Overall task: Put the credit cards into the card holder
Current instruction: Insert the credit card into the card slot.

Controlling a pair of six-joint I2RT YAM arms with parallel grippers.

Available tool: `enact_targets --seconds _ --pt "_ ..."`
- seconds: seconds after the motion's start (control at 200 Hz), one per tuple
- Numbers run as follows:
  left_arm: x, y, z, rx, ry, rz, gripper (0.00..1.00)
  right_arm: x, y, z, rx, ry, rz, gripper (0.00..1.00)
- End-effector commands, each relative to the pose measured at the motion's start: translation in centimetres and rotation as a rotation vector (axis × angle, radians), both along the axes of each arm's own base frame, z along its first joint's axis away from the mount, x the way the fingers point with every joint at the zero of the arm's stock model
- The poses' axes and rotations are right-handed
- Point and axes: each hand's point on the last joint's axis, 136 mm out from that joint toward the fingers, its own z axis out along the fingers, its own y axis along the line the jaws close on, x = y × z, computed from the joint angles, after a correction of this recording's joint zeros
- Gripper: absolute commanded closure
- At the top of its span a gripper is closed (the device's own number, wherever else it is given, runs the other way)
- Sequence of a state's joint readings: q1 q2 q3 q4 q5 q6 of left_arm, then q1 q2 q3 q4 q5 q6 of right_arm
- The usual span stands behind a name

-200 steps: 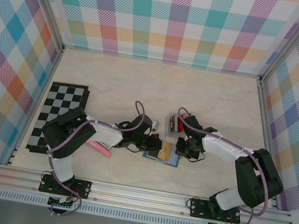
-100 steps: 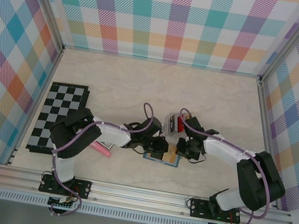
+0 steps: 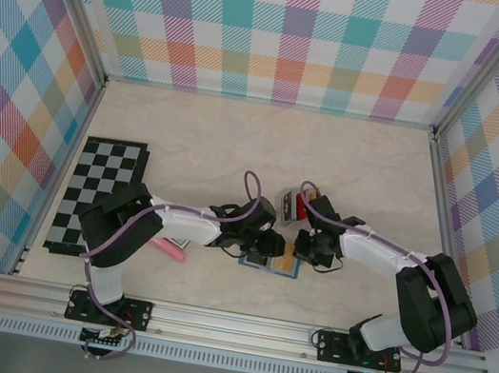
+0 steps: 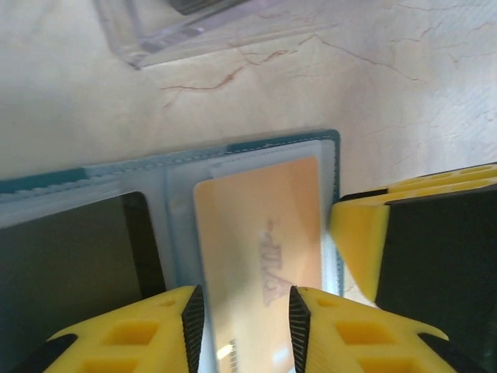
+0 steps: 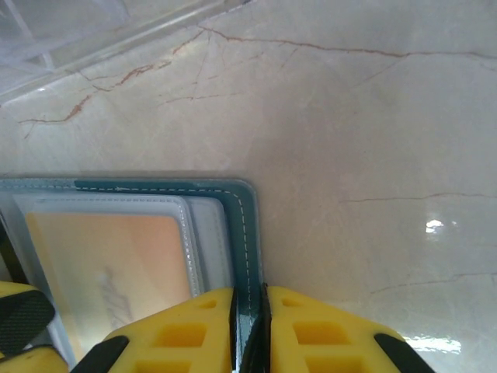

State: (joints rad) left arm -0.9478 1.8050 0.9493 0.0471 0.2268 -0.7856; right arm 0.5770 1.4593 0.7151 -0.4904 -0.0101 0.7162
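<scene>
- The card holder (image 3: 270, 267) lies open and flat on the marble-patterned table (image 3: 237, 146), near its front edge between the two arms. It has a teal rim with pale stitching and paler blue pockets inside.
- A tan-gold card (image 4: 260, 241) sits in the right-hand pocket under a clear sleeve. It bears a faint printed mark, too blurred to read.
- A black card (image 4: 78, 272) fills the pocket beside it and shows no legible writing.
- The left gripper (image 4: 245, 326) hovers over the tan-gold card with its yellow fingers (image 4: 124, 338) spread. The card shows in the gap between them.
- The right gripper (image 5: 250, 326) has its fingers nearly pressed together, pinching the holder's right edge.
- The remaining credit cards (image 3: 302, 204), red uppermost, lie just behind the holder in a clear tray (image 4: 194, 35).
- A pink stick (image 3: 166, 247) lies to the left, under the left arm.
- A black-and-white checkerboard (image 3: 98, 194) lies by the left wall.
</scene>
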Motion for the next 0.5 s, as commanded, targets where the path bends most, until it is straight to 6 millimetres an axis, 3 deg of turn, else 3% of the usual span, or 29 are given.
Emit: enact_targets --seconds 0.0,0.15,0.26,0.38,0.495 --pt "-1.4 2.9 -1.8 0.133 0.02 -0.005 0.62 -0.8 -1.2 -0.5 -0.065 0.02 0.019 0.82" --pt "-1.3 3.4 -1.9 0.147 0.018 0.008 0.63 -0.3 -0.9 0.2 -0.052 -0.008 0.038 0.81" --pt "-1.2 3.0 -0.9 0.114 0.006 -0.004 0.63 0.3 -0.8 1.6 -0.051 -0.038 0.046 0.76" --pt "-0.9 1.7 2.4 0.0 -0.02 -0.017 0.62 1.3 -1.0 4.3 -0.065 -0.105 0.054 0.66" --pt "0.2 2.2 5.7 -0.054 -0.074 0.015 0.57 2.6 -1.6 7.3 -0.094 -0.179 0.06 0.58"
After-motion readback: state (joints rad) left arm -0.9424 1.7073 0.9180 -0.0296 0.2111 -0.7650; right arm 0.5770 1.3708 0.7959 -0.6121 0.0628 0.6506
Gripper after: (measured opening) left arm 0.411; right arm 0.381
